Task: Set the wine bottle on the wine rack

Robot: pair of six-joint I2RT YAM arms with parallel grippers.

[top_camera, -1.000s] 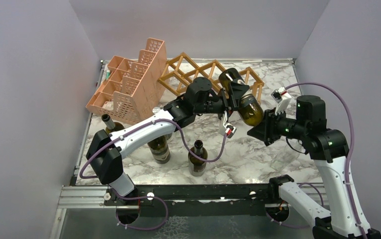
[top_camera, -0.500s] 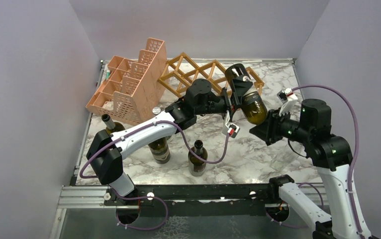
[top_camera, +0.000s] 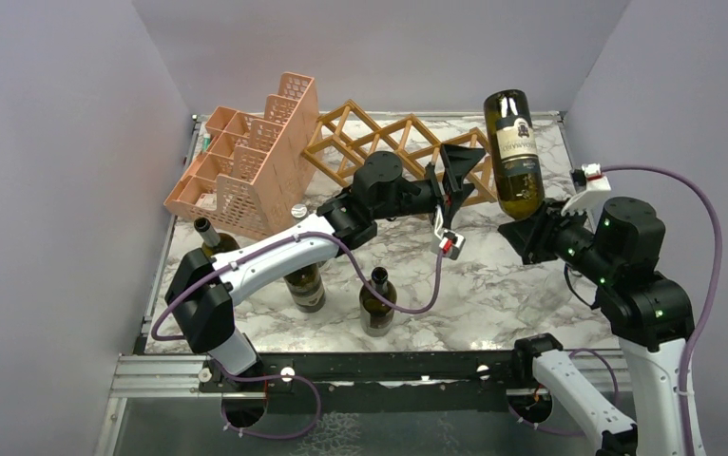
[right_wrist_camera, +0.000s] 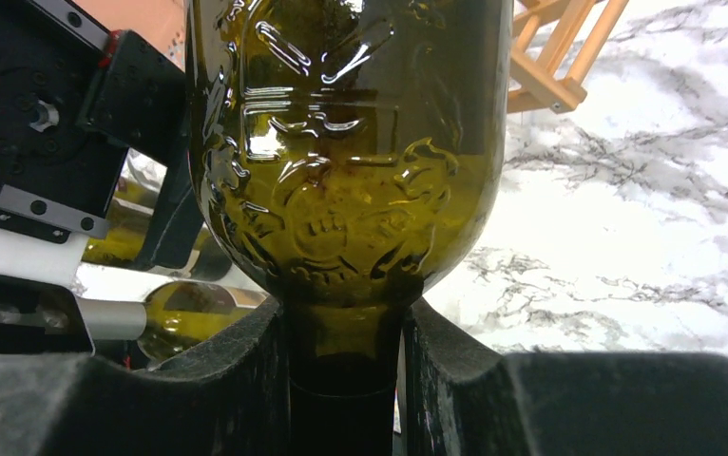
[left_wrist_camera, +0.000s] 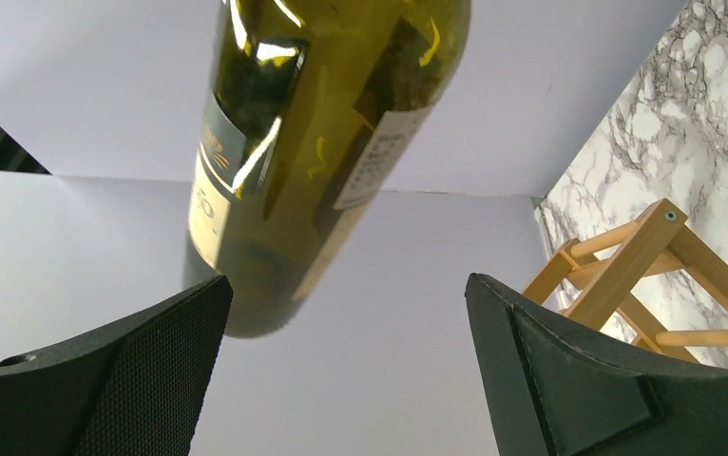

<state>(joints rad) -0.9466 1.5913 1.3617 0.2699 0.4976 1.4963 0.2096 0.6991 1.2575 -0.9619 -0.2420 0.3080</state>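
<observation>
The wine bottle point(top_camera: 514, 152) is olive green with a cream label and hangs in the air at the back right, base up and neck down. My right gripper point(top_camera: 529, 230) is shut on its neck; in the right wrist view the fingers point(right_wrist_camera: 218, 380) clamp the neck below the embossed shoulder of the bottle point(right_wrist_camera: 346, 161). My left gripper point(top_camera: 457, 176) stands open just left of the bottle, holding nothing. In its wrist view the bottle point(left_wrist_camera: 313, 142) hangs above and beyond the open jaws of the left gripper point(left_wrist_camera: 346, 328). The golden-brown wine rack point(top_camera: 389, 141) lies behind the left gripper.
A pink perforated organizer point(top_camera: 246, 161) stands at the back left beside the rack. Three more bottles stand near the front left: one point(top_camera: 378, 300), a second point(top_camera: 305, 283) under the left arm, and a third point(top_camera: 210, 237). Grey walls enclose the marble table point(top_camera: 493, 294).
My left gripper has opened and let go of the bottle's body. The right arm has swung the bottle up and to the right, from lying tilted to nearly upright, base up.
</observation>
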